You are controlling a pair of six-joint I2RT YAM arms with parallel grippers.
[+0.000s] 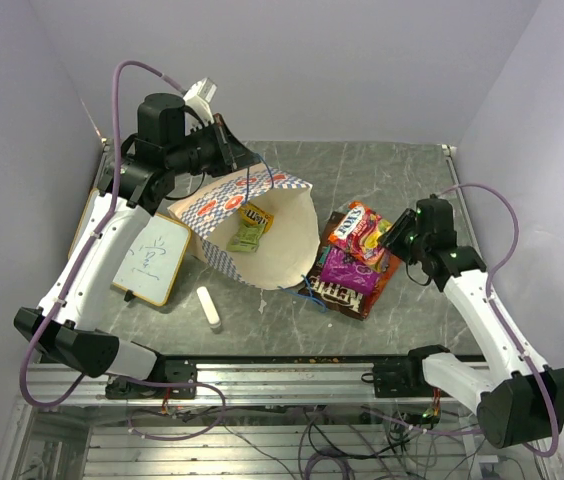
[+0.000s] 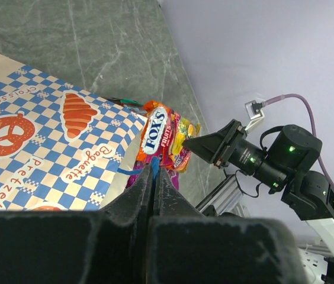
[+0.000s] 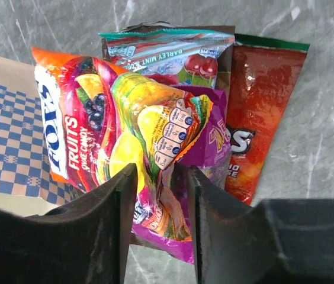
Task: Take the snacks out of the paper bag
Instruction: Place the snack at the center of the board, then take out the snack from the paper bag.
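Note:
The paper bag (image 1: pixel 247 225) lies on its side, mouth toward the front right. A yellow packet (image 1: pixel 256 216) and a green packet (image 1: pixel 246 238) lie inside. My left gripper (image 1: pixel 242 158) is shut on the bag's blue cord handle (image 2: pixel 153 170) at the far rim. A pile of snacks (image 1: pixel 354 262) lies right of the bag: the Fox's fruit packet (image 3: pixel 90 124) on top, a purple packet (image 3: pixel 211 145), red Doritos (image 3: pixel 262 118), a mint packet (image 3: pixel 167 50). My right gripper (image 3: pixel 157 177) is open, its jaws either side of the Fox's packet's end.
A wood-framed whiteboard (image 1: pixel 152 258) lies left of the bag. A small white cylinder (image 1: pixel 208 308) lies in front of it. Walls close in the table on the left, back and right. The metal rail (image 1: pixel 292 375) runs along the near edge.

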